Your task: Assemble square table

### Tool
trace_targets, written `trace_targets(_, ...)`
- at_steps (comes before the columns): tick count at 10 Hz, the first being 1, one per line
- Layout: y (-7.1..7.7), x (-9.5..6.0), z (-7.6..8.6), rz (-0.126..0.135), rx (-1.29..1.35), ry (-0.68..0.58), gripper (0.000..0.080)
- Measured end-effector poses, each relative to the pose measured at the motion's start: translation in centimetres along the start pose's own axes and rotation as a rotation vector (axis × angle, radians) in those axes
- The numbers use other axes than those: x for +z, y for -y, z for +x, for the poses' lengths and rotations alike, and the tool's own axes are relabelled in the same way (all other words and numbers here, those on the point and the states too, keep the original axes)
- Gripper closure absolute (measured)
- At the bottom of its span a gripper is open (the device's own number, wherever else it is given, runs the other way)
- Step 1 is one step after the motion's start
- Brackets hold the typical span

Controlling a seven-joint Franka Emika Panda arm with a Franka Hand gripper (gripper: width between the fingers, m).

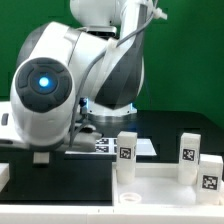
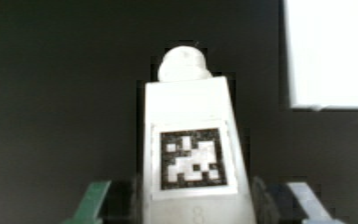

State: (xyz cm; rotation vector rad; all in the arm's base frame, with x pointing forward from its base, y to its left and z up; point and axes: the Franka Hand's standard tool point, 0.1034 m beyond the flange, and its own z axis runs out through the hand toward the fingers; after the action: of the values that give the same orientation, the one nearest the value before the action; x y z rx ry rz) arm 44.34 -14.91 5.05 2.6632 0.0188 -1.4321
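Straddling a short white block leg (image 2: 192,140) with a black-and-white tag, the gripper (image 2: 194,203) has a finger either side; they're pinching it already. Lower right of the exterior view, three tagged legs stand on the white rimmed square tabletop (image 1: 150,196).

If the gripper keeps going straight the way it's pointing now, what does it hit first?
The gripper already has a white table leg between its fingers, so that leg fills its line of travel. Beyond the leg's rounded tip only dark table surface shows, though depth there is unclear.
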Motion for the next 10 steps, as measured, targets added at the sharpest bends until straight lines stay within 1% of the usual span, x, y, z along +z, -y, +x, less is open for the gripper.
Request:
trace_targets(1, 0.1, -2.4, -0.5, 0.037, 0.009, -0.018, 0.0514)
trace_targets(2, -0.4, -4.7, -0.6, 0.044, 0.008, -0.105, 0.0514)
trace_targets(3, -0.7, -5.9, -1.1, 0.045, 0.009, -0.177, 0.0514)
trace_targets(4, -0.6, -5.3, -0.8, 0.043, 0.005, -0.225, 0.0514)
trace_targets(5, -0.7, -5.4, -0.3, 0.035, 0.004, -0.287, 0.0514)
trace_targets(6, -0.5, -5.9, -0.2, 0.03, 0.01, -0.351, 0.0514)
trace_targets(7, 0.8, -6.9, -0.1, 0.021, 0.011, -0.445, 0.0514)
trace_targets(8, 3.0, -8.4, -0.5, 0.047, 0.018, -0.51, 0.0514)
trace_targets(9, 4.4, -11.0, -0.2, 0.047, 0.009, -0.603, 0.0514)
trace_targets(10, 5.0, -13.8, -0.2, 0.027, -0.006, -0.728, 0.0514)
